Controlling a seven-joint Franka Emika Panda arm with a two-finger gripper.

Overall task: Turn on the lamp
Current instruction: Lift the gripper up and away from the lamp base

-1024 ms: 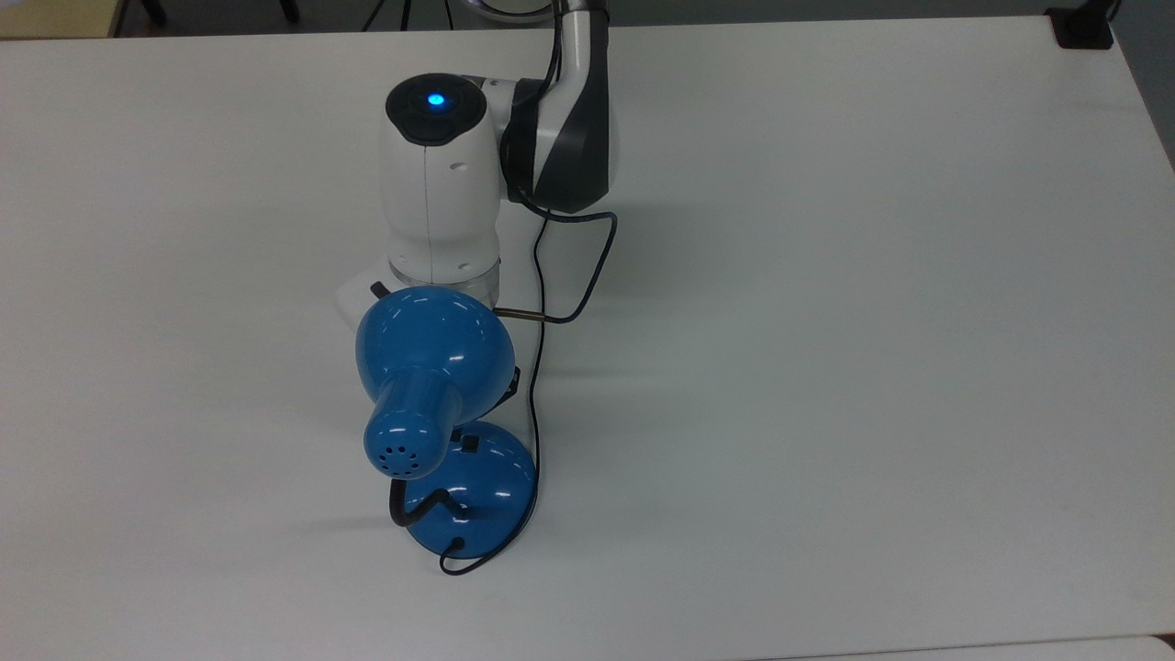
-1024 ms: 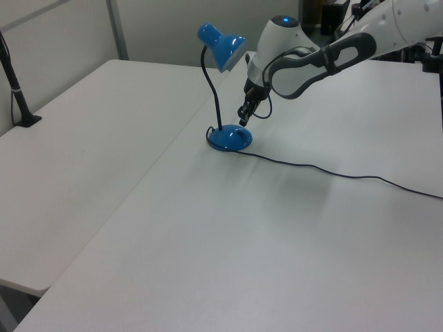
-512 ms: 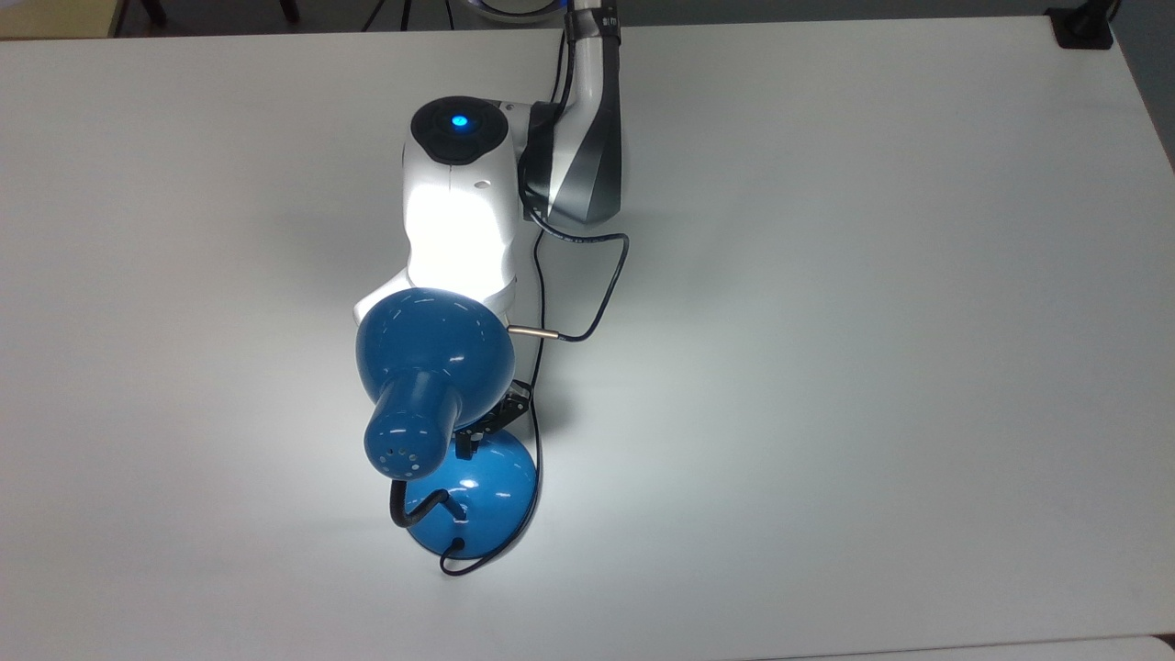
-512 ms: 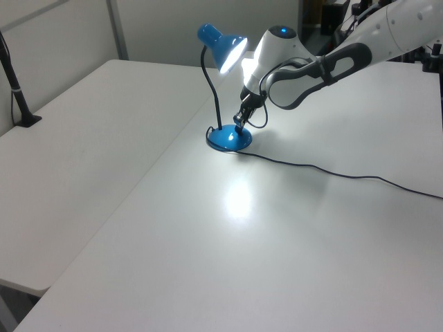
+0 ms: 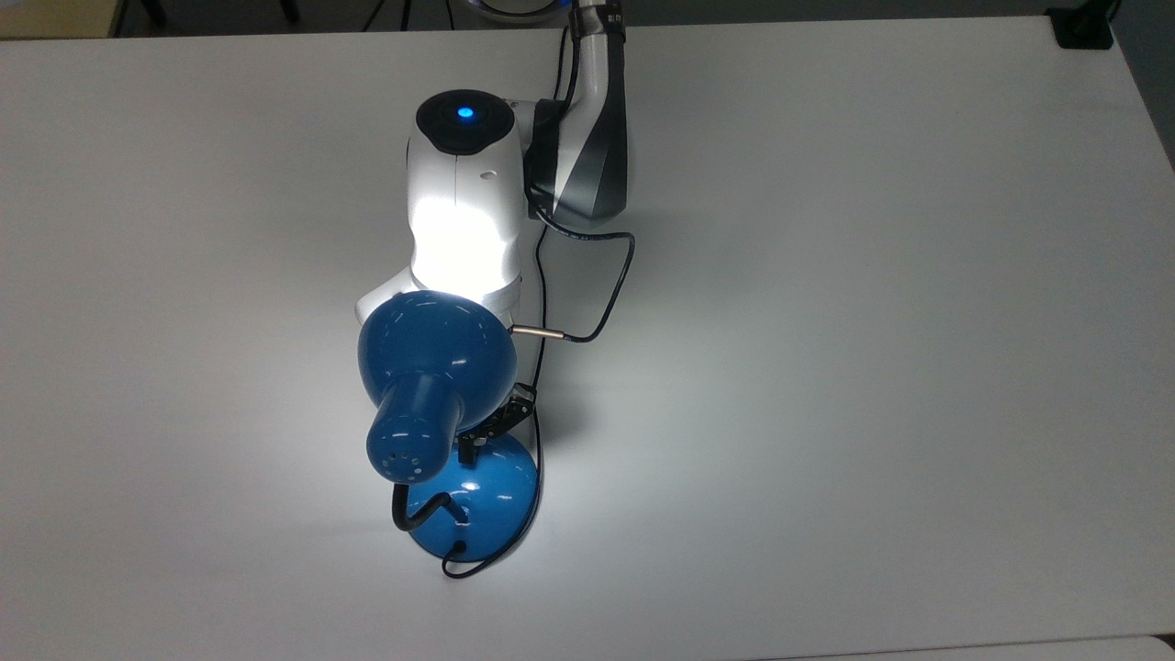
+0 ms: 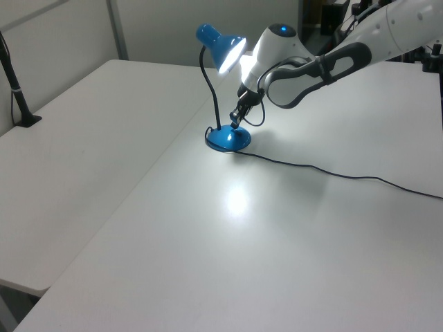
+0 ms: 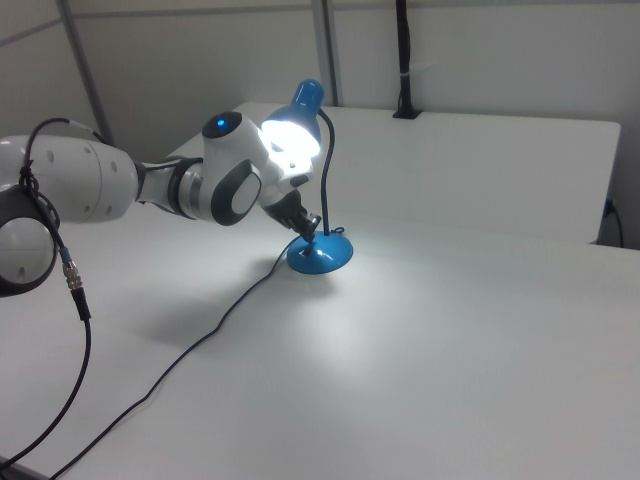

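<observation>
The lamp (image 6: 223, 97) stands lit on the table (image 6: 291, 242), its base (image 5: 477, 500) near the top view's lower centre, cord (image 6: 332, 173) trailing off. The gripper (image 6: 237, 119) tip rests at the base's switch; its jaws are shut. The glossy base looks slippery and light, the gooseneck (image 6: 210, 90) bendable, so it likely wants a gentle press on the switch only. No writing is readable
</observation>
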